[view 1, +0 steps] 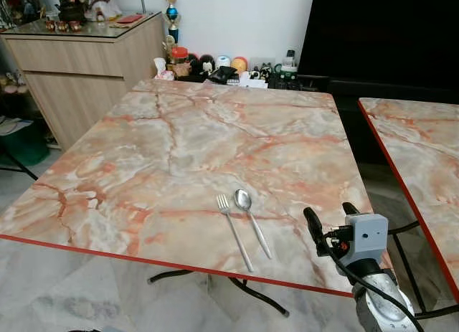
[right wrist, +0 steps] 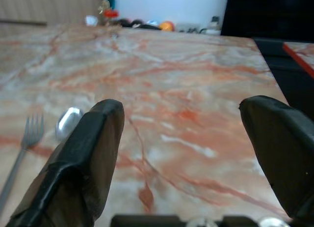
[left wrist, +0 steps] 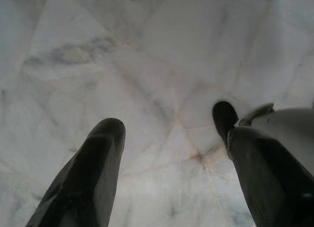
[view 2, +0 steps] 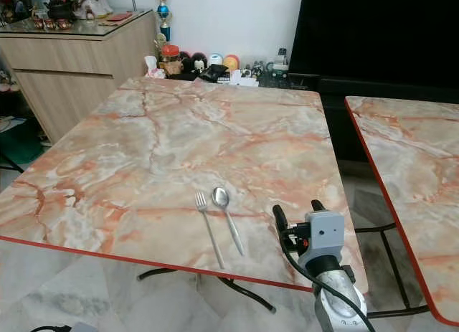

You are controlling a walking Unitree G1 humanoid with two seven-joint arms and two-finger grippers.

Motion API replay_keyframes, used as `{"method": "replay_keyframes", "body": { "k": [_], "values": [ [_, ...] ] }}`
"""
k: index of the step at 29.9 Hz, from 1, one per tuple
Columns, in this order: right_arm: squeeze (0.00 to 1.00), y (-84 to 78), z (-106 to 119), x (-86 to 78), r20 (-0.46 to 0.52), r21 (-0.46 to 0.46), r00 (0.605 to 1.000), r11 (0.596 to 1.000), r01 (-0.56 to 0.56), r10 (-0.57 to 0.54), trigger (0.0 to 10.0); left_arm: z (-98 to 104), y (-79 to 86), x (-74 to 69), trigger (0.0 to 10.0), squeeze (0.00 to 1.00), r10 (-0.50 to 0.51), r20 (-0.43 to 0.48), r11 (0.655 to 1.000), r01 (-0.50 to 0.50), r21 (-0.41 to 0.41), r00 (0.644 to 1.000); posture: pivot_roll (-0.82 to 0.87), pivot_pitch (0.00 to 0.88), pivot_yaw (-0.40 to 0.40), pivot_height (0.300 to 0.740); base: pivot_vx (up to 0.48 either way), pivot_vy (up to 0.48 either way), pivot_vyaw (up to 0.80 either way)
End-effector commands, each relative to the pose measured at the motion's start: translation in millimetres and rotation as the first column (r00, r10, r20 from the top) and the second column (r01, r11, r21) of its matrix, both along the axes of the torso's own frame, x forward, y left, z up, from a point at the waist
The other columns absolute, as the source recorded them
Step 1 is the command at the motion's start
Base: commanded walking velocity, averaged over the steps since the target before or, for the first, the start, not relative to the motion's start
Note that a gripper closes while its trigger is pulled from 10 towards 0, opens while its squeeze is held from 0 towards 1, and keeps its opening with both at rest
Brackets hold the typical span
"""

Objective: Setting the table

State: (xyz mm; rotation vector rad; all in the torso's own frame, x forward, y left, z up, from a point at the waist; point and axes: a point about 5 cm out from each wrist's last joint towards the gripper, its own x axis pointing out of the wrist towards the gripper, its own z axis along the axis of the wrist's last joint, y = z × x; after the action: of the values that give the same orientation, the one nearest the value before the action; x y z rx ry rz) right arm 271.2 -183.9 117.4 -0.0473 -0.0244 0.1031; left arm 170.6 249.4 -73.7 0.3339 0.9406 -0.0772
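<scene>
So there's a plain silver fork [view 1: 234,231] and spoon [view 1: 252,221] lying side by side near the front edge of the table [view 1: 179,145], heads pointing away from the robot, handles angled toward its right, close together but not quite touching as far as I can see. The fork is on the left, the spoon on the right, both shiny metal. The right gripper [right wrist: 184,153] sits just above the tabletop, a bit to the right of the spoon, fingers spread wide with nothing between them. The left gripper [left wrist: 169,138] hangs over the pale marble floor [left wrist: 147,55], fingers also wide apart and holding nothing. The tabletop is pink-orange marble pattern with a red rim, and a second matching table [view 1: 423,153] stands to the right. Behind it there's a wooden sideboard [view 1: 79,67], a row of small knick-knacks [view 1: 215,65] along the white wall, and a big dark panel [view 1: 380,31].
</scene>
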Motion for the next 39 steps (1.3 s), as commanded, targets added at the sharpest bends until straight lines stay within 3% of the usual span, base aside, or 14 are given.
{"method": "replay_keyframes", "body": {
  "k": [1,4,12,29,39],
  "values": [
    [0.0,5.8,1,2.2,0.007,0.035,1.0,0.999,-0.001,0.001,10.0,-4,5.9,-11.1,10.0,0.0,0.016,-0.046,1.0,-0.016,0.02,0.999,-0.02,0.0,0.011,0.74,0.0,0.48,0.0],
    [0.0,14.2,1,2.4,0.006,0.019,0.999,0.999,-0.038,0.037,10.0,-4,6.6,-10.8,10.0,0.0,0.017,-0.044,1.0,-0.016,0.021,0.999,-0.02,0.0,0.012,0.74,0.0,0.48,0.0],
    [0.0,16.2,0,4.7,0.002,0.025,1.0,0.999,-0.03,0.03,10.0,-1,9.1,-7.1,10.0,0.0,0.008,-0.034,0.999,-0.007,0.036,0.999,-0.01,0.0,0.013,0.74,0.0,0.472,0.0],
    [0.0,18.5,4,10.8,0.009,0.037,1.0,0.999,-0.024,0.024,10.0,-2,5.1,-6.7,10.0,0.0,-0.003,-0.028,1.0,0.004,0.016,1.0,0.0,0.036,0.012,0.74,0.0,0.0,0.0],
    [0.0,14.2,2,8.8,-0.015,0.017,1.0,1.0,-0.01,0.01,10.0,-1,6.3,-6.1,10.0,0.0,0.008,-0.031,1.0,-0.008,0.014,0.999,0.0,0.073,0.017,0.74,0.289,0.0,0.0]
  ]
}}
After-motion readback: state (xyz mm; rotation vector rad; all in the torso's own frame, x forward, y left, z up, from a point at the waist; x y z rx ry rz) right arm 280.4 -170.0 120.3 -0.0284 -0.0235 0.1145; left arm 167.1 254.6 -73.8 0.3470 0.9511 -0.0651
